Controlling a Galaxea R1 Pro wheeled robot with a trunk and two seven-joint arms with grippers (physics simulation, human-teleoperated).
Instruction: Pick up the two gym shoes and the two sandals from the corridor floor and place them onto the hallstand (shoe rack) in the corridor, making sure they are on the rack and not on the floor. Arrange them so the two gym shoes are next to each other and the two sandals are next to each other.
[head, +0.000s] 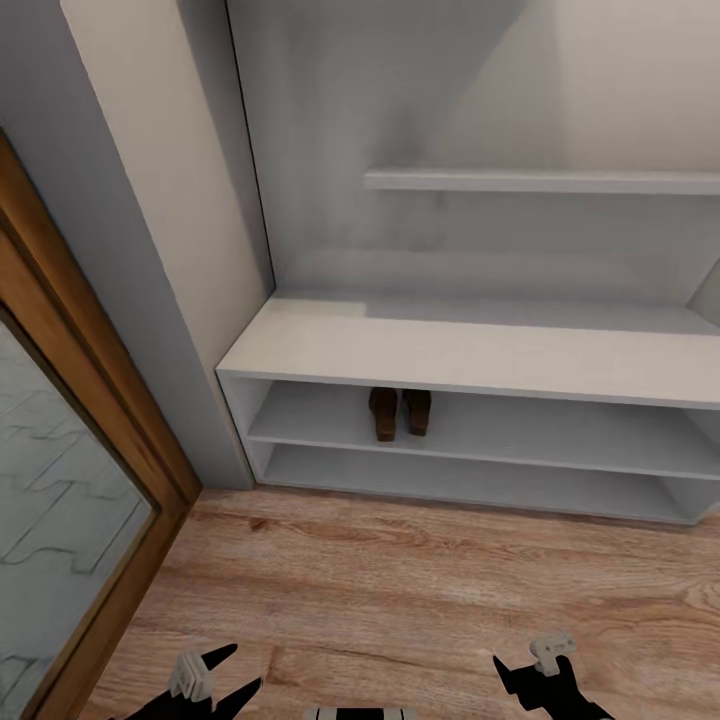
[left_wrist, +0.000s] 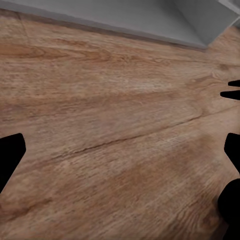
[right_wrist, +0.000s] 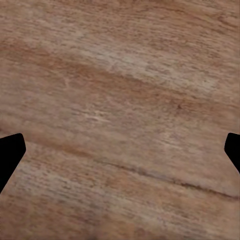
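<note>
The head view alone shows the hallstand (head: 480, 355), with two sandals (head: 400, 411) side by side in its upper slot. Both wrist views show corridor floor (right_wrist: 120, 100) beneath a spread, empty left pincer (left_wrist: 120, 150) and right pincer (right_wrist: 120, 150).

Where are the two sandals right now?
In the head view, the sandals sit side by side in the upper shelf slot of the hallstand, under its bench top and toward its left end, off the corridor floor.
</note>
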